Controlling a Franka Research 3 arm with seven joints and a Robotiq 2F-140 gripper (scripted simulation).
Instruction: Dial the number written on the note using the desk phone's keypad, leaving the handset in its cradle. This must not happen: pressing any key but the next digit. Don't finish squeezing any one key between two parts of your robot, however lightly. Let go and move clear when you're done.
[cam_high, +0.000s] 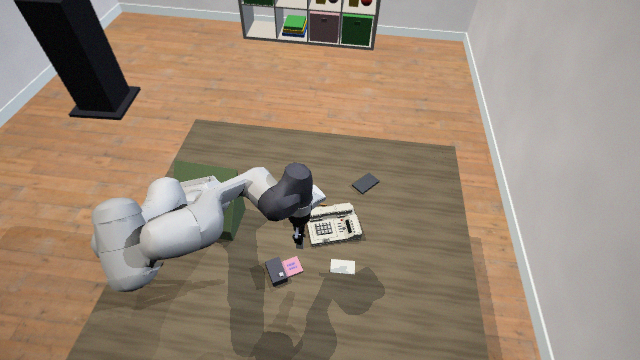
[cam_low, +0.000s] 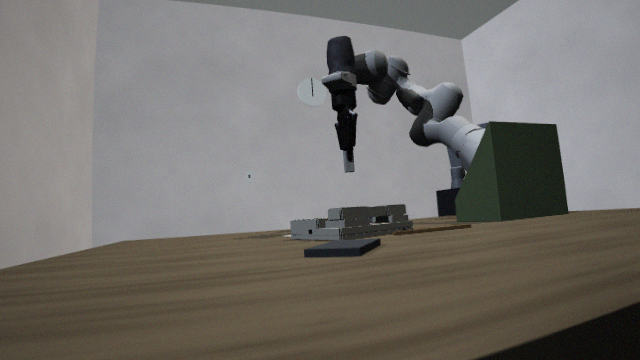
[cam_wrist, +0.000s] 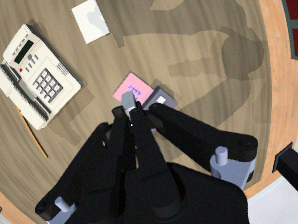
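Note:
The beige desk phone (cam_high: 334, 223) lies on the brown table top, its handset in the cradle on the far side and its dark keypad (cam_high: 323, 228) on the near left. It also shows in the wrist view (cam_wrist: 36, 75) and in the low side view (cam_low: 352, 221). The pink note (cam_high: 292, 265) lies in front of the phone, next to a small dark block (cam_high: 276, 270); the wrist view shows the note (cam_wrist: 132, 90) just past my fingertips. My gripper (cam_high: 298, 241) (cam_low: 348, 166) is shut and empty. It hangs high above the table, left of the phone.
A white card (cam_high: 343, 266) lies in front of the phone. A dark flat slab (cam_high: 365, 183) lies behind it to the right. A pencil (cam_wrist: 33, 137) lies along the phone's far side. A green block (cam_high: 215, 197) stands by the arm's base.

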